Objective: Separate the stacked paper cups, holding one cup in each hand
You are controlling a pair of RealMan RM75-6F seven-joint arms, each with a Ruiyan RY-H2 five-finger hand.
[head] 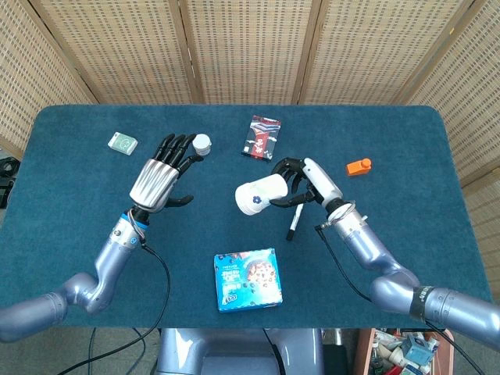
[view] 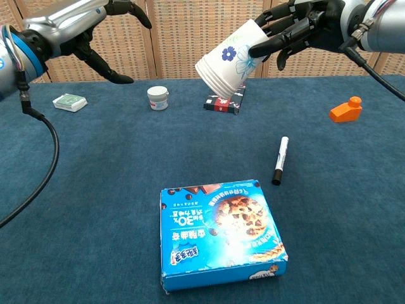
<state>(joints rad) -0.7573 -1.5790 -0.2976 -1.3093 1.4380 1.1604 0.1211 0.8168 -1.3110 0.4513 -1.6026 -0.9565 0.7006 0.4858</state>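
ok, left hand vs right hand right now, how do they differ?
The left hand is empty with its fingers spread; the right hand grips the stacked cups, held tilted with the open end toward the left hand. The left hand hangs above the table near the white jar. Both are raised above the table.

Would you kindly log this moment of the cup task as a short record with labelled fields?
held item: stack of white paper cups with blue flower print, tilted, off the table
right hand: right hand grips the stack at its base end
left hand: left hand holds nothing, fingers spread, apart from the cups
cups separated: not yet
below the stack: black and white marker pen on the blue table
nearest camera: blue cookie box
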